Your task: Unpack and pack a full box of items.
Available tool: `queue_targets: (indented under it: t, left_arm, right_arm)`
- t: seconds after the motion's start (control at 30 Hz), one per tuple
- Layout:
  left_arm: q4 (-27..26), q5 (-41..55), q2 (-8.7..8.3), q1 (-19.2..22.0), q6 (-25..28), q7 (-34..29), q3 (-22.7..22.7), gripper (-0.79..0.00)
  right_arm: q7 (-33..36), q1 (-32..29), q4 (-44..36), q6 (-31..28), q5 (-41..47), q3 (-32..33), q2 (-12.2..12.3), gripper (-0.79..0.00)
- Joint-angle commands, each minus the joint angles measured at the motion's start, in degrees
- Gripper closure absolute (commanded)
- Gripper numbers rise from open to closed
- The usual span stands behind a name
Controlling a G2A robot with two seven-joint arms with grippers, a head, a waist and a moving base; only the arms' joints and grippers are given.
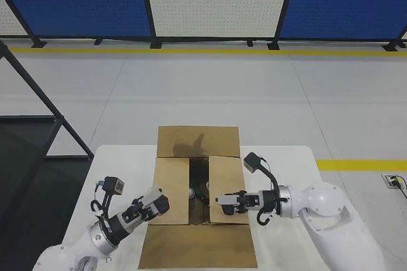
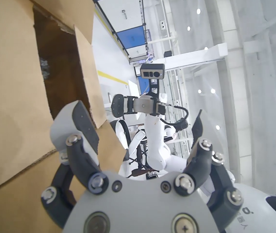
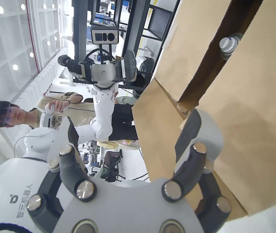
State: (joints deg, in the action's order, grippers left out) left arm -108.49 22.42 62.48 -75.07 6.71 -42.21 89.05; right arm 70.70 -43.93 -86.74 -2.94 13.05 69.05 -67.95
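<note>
A brown cardboard box (image 1: 198, 203) stands in the middle of the white table (image 1: 292, 162). Its far and near flaps lie outward, and the two side flaps are folded almost shut with a narrow gap (image 1: 199, 190) between them. In that gap I see a white-capped bottle (image 1: 192, 193) (image 3: 227, 44) and something green (image 1: 204, 192). My left gripper (image 1: 159, 202) (image 2: 140, 124) is open over the left side flap (image 2: 9, 73). My right gripper (image 1: 224, 202) (image 3: 132, 134) is open over the right side flap (image 3: 249, 122), level with the left one across the gap.
A black metal rack (image 1: 27, 135) stands beside the table on the left. Bare table surface lies on both sides of the box. The near flap (image 1: 197, 245) reaches the table's front edge.
</note>
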Motion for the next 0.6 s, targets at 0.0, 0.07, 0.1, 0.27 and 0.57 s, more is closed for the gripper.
queue_targets:
  t: [0.0, 0.07, 0.1, 0.27, 0.57]
  left_arm:
    - [-0.22, 2.65, -0.11, -1.16, 1.30, -0.80, 1.98, -0.785]
    - [-0.40, 4.77, -0.24, -2.54, 3.00, -1.47, 4.37, -0.785]
    - [-0.58, 5.67, -0.30, -3.31, 3.97, -1.85, 5.54, -0.785]
    - [-0.44, 8.11, -0.73, -7.03, 5.21, -5.75, 10.11, -0.785]
    - [-0.44, 8.11, -0.73, -7.03, 5.21, -5.75, 10.11, -0.785]
  right_arm:
    - [1.31, -1.00, -1.31, -0.21, -0.07, 1.07, 0.40, -0.785]
    - [3.82, -2.17, -2.87, -0.64, 0.07, 2.28, 0.92, -0.785]
    - [4.22, -2.70, -3.53, -0.54, -1.13, 3.22, 1.27, -0.785]
    - [4.34, -4.65, -7.30, 4.27, -7.38, 6.09, 2.52, -0.785]
    - [4.34, -4.65, -7.30, 4.27, -7.38, 6.09, 2.52, -0.785]
